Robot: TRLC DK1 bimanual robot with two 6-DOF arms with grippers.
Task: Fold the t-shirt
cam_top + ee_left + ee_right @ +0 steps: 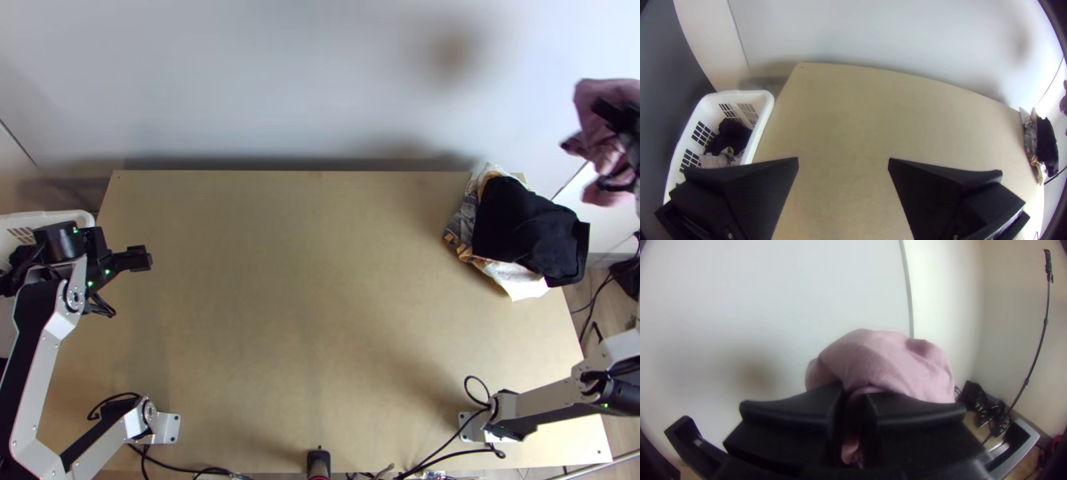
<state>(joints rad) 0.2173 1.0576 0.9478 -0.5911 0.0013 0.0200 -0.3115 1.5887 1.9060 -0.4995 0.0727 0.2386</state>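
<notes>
1. Where the table [320,280] ends at its far right corner, the pink cloth [604,144] is held up, beyond that corner and to the right.
2. The right gripper [614,116] has its fingers closed on this cloth; bunched folds bulge past the fingertips and a bit hangs between them. Whether it is a t-shirt, I cannot tell.
3. Over the table's left part, the left gripper [144,258] has its fingers wide apart, with nothing between them.
4. At the far right of the tabletop lies a pile of cloths: a black cloth [520,224] on top, reaching past the right edge, with white and patterned cloth under it.
5. Beside the left edge stands a white basket [738,93], holding dark and pale cloth.
</notes>
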